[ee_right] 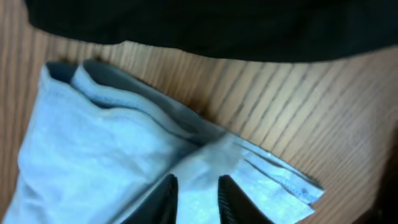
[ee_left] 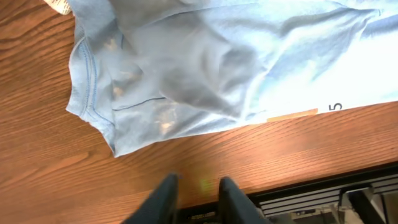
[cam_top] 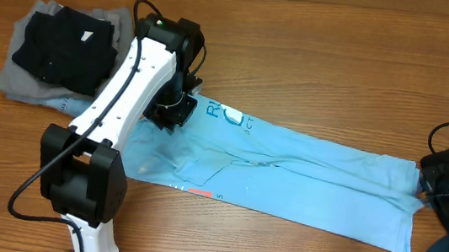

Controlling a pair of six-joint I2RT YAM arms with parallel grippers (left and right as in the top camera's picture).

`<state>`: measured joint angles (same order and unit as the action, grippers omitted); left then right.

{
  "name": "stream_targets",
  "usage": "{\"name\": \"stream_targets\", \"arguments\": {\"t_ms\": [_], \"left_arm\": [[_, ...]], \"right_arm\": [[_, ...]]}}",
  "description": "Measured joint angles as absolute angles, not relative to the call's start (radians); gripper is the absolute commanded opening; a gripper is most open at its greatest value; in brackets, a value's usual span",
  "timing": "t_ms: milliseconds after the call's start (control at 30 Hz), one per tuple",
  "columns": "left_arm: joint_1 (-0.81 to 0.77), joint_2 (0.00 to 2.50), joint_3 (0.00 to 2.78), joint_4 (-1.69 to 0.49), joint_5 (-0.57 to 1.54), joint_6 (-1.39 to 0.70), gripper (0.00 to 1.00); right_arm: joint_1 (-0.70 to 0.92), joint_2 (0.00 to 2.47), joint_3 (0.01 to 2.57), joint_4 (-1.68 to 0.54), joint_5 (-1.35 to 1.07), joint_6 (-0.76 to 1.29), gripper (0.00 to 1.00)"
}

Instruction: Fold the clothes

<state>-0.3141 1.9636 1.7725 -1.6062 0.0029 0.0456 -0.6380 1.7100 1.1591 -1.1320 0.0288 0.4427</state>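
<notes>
The clothes' sky-blue shirt [cam_top: 304, 173] lies folded into a long strip across the wooden table, its dark blue lettering near the left end. My left gripper [cam_top: 171, 111] hovers over that left end. In the left wrist view its fingers [ee_left: 198, 183] stand apart over bare wood, nothing between them, just short of the shirt's hem [ee_left: 99, 118]. My right gripper [cam_top: 422, 189] is at the strip's right end. Seen from the right wrist, that gripper [ee_right: 197, 183] is open above the layered blue cloth [ee_right: 112, 143], a raised fold just beyond the tips.
A black garment [cam_top: 64, 44] lies folded on a grey one [cam_top: 18, 77] at the back left. The left arm's base [cam_top: 82, 182] stands at the front left. Black rails [ee_left: 323, 193] run along the table's front edge.
</notes>
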Motion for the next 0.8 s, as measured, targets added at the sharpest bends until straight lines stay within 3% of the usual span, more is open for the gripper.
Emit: {"name": "stream_targets", "arguments": {"t_ms": [100, 233, 400, 500, 667, 800], "left_arm": [[-0.314, 1.964, 1.773, -1.608, 0.003, 0.046, 0.41], [-0.314, 1.964, 1.773, -1.6, 0.0, 0.043, 0.37], [-0.313, 1.964, 1.776, -1.586, -0.001, 0.032, 0.33], [-0.305, 1.962, 1.797, -1.598, -0.001, 0.01, 0.38], [-0.232, 1.883, 1.81, -1.588, 0.021, -0.032, 0.49], [-0.197, 1.806, 1.816, -1.557, 0.072, -0.048, 0.52]], "right_arm": [[-0.638, 1.71, 1.159, -1.143, 0.034, 0.44, 0.61], [-0.638, 1.71, 1.159, -1.128, 0.0, 0.432, 0.59], [-0.64, 1.71, 1.16, -1.059, -0.329, 0.266, 0.54], [-0.639, 1.69, 1.19, -1.093, -0.492, 0.184, 0.57], [-0.639, 1.514, 1.246, -1.14, -0.633, 0.129, 0.65], [-0.614, 1.314, 1.27, -1.205, -0.624, 0.136, 0.57]]}}
